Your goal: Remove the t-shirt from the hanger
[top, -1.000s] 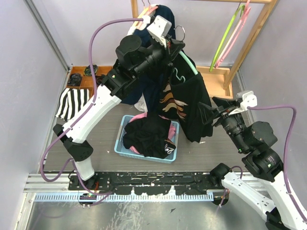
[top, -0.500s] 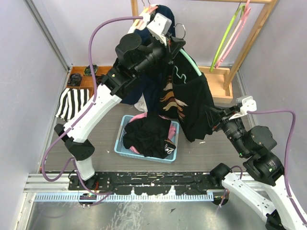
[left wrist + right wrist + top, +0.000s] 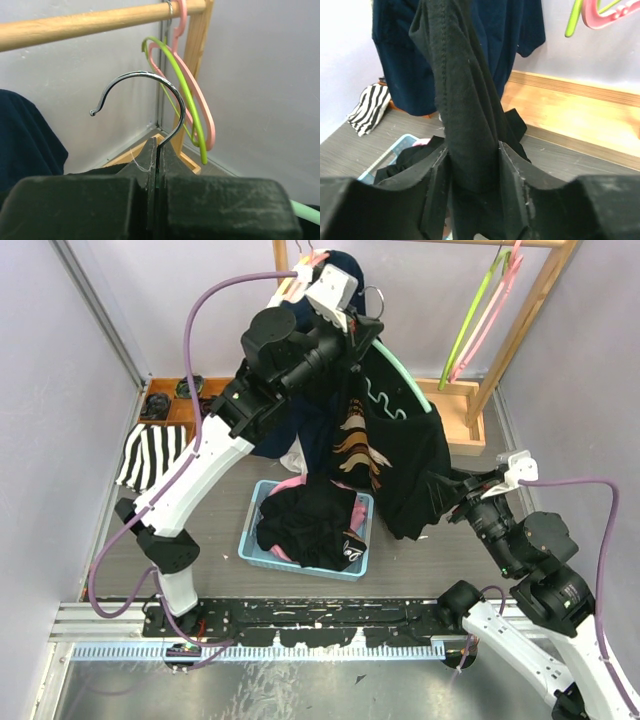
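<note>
Left fingers (image 3: pixel 100 200) clamp hanger (image 3: pixel 165 85), right fingers (image 3: pixel 435 185) pinch shirt (image 3: pixel 465 100); mid-removal, next pull shirt down off hanger.

The top camera sits high up behind both arms and looks down at the whole floor, out to the far wall. The left wrist camera sits right behind the left gripper (image 3: pixel 157 150), very near a wire hook (image 3: pixel 142 73), and looks up at the far right corner. The right wrist camera sits low behind the right gripper (image 3: pixel 472 155) and looks far and left. All three see the pink and green hangers (image 3: pixel 204 122). The top and right wrist cameras share the black shirt (image 3: pixel 405 455) and striped cloth (image 3: pixel 150 455).
</note>
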`<action>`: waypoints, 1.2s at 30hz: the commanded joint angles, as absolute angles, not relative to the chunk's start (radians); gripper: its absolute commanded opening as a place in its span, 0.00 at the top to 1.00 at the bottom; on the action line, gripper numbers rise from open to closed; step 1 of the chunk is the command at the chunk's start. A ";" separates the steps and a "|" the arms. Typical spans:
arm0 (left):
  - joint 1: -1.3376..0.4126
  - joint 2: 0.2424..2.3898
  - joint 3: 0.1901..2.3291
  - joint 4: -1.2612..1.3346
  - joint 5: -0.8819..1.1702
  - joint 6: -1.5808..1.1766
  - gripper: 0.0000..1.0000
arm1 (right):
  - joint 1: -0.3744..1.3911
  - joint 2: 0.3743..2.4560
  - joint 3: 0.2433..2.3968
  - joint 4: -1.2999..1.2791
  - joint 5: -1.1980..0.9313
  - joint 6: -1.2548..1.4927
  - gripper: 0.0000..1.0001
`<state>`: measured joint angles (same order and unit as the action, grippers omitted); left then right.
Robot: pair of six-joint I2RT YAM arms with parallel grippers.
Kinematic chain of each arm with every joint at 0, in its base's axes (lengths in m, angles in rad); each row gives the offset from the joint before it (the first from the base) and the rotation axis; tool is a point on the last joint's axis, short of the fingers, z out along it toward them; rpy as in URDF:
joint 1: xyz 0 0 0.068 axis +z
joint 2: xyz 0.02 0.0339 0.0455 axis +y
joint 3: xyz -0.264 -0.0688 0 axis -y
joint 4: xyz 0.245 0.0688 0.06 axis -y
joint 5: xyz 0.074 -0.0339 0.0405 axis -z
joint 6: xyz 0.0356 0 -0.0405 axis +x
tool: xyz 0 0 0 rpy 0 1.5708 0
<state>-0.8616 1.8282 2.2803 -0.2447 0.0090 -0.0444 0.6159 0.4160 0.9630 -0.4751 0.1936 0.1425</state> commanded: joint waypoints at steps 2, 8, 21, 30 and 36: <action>-0.844 1.810 2.346 -0.143 -0.036 -0.038 1.00 | 0.618 0.395 0.952 -0.507 0.248 0.157 0.52; -0.844 1.808 2.352 -0.143 -0.039 -0.037 1.00 | 0.618 0.393 0.947 -0.509 0.260 0.161 0.71; -0.844 1.804 2.364 -0.159 -0.035 -0.055 1.00 | 0.618 0.372 0.937 -0.515 0.278 0.167 0.53; -0.845 1.785 2.304 -0.153 -0.023 -0.056 1.00 | 0.618 0.385 0.988 -0.486 0.273 0.131 0.45; -0.845 1.777 2.280 -0.152 -0.025 -0.055 1.00 | 0.617 0.407 1.025 -0.469 0.253 0.114 0.45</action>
<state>-0.8467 1.8275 2.2864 -0.2371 -0.0353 -0.0528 0.6159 0.3851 0.9722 -0.5396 0.2634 0.1406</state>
